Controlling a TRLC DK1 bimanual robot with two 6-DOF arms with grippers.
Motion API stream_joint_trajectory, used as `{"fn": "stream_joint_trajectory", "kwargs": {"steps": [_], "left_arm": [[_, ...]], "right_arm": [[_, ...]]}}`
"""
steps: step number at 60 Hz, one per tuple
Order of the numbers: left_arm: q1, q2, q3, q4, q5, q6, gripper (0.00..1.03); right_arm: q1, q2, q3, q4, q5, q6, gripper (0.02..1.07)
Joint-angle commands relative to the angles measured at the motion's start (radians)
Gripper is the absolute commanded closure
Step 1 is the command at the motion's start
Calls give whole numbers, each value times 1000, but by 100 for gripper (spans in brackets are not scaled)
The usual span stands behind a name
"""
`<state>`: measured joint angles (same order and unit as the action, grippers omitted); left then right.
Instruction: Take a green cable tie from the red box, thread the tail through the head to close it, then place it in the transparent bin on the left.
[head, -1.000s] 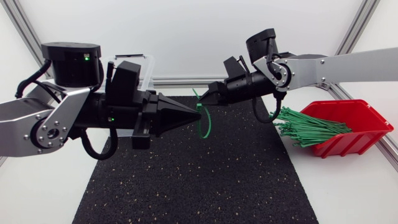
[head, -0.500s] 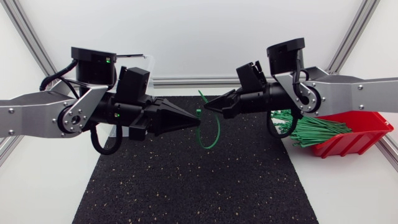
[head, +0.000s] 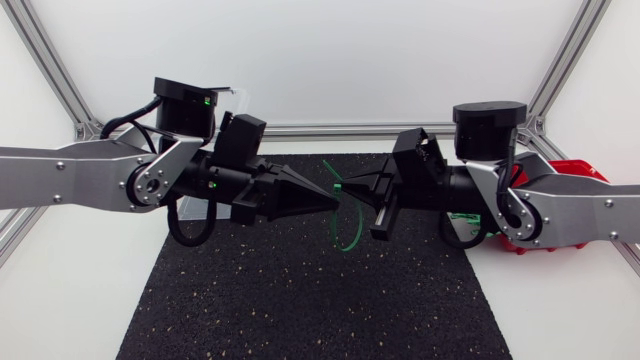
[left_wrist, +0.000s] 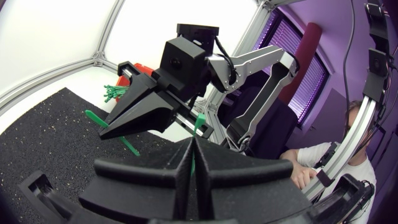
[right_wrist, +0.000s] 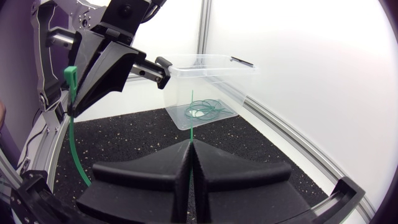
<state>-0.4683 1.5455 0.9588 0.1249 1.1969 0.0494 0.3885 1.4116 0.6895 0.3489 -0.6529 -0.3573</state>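
Note:
Over the black mat (head: 300, 300) a green cable tie (head: 351, 228) hangs in a loop between my two grippers, whose tips nearly meet. My left gripper (head: 333, 203) is shut on the tie near its head (right_wrist: 70, 76). My right gripper (head: 348, 190) is shut on the thin tail (right_wrist: 191, 115). In the left wrist view the right gripper (left_wrist: 104, 133) points to the lower left, past my own shut fingers (left_wrist: 186, 163). The red box (head: 578, 172) is mostly hidden behind the right arm; its green ties (left_wrist: 112, 93) show past that arm. The transparent bin (right_wrist: 208, 68) stands beyond the left arm.
Several closed green ties (right_wrist: 205, 111) lie in the transparent bin. The mat covers the middle of the white table, bordered by an aluminium frame (head: 320, 130) at the back and sides.
Both arms have swung to the right. The grippers and the tie loop shifted right and lower. The right arm now covers most of the red box.

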Motion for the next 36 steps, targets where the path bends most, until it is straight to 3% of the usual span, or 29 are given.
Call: {"fn": "stream_joint_trajectory", "kwargs": {"steps": [1, 19, 36], "left_arm": [[-9, 22, 26, -30, 13, 43, 100], [-13, 21, 32, -284, -22, 288, 100], [-9, 48, 41, -320, -37, 346, 100]], "right_arm": [[-25, -8, -33, 32, -5, -78, 101], [-71, 6, -90, 94, -60, -204, 101], [-33, -5, -197, 203, -33, -319, 101]]}}
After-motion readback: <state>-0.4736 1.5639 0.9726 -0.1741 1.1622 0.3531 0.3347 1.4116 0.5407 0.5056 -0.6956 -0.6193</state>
